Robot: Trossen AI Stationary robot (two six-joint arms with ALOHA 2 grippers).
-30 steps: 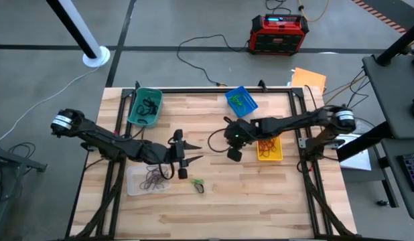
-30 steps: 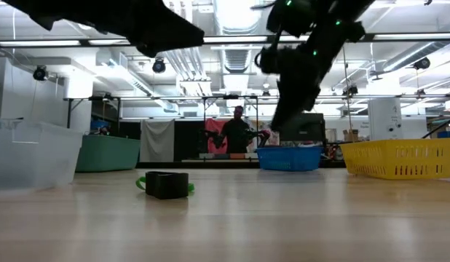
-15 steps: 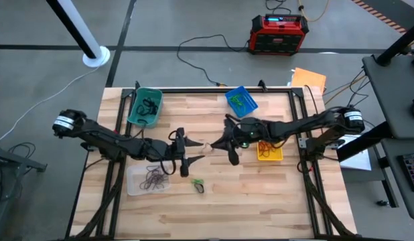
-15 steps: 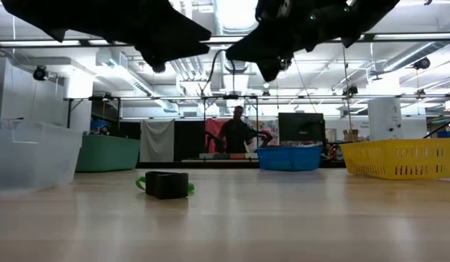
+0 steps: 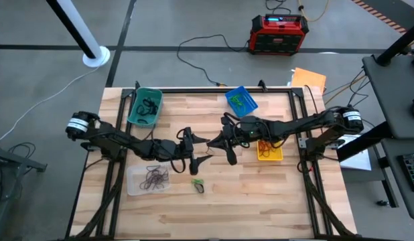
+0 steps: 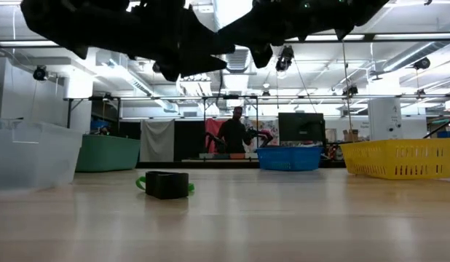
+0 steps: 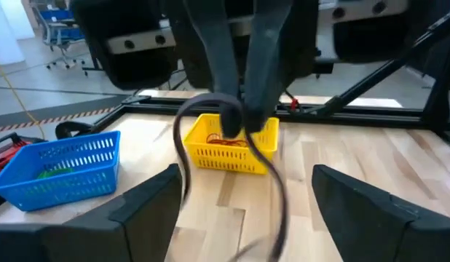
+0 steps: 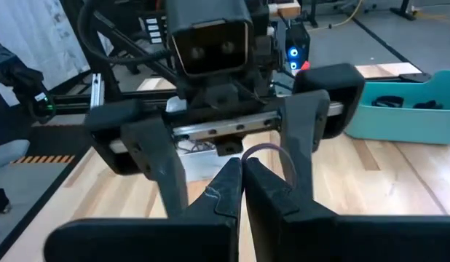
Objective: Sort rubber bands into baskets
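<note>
My right gripper (image 7: 239, 120) is shut on a dark rubber band (image 7: 183, 149) above the middle of the table. It points level at my left gripper (image 5: 199, 150). My left gripper is open, and its two fingers (image 8: 306, 138) stand on either side of the right fingertips and the band. Whether they touch the band I cannot tell. The teal basket (image 5: 145, 107), blue basket (image 5: 241, 100), yellow basket (image 5: 268, 150) and clear basket (image 5: 150, 179) stand on the table with bands in them. Green bands lie by a small black band (image 6: 167, 184). My right gripper pinches the dark band's upper part (image 7: 226, 103) between its two fingertips. The fingers come level from the table's right side. The band hangs below them as a slack open loop, and its lower end runs out of the left wrist view.
The yellow basket (image 7: 232, 149) sits just behind my right gripper, the blue basket (image 7: 61, 171) at the far side. The black band (image 5: 198, 184) lies near the table's middle front. A person (image 6: 236, 135) stands in the room beyond the table.
My right gripper has risen and tipped from pointing down to level, swinging toward the table's left with the band. My left gripper has moved toward the table's right and a little down, until its fingers stand around the right fingertips.
</note>
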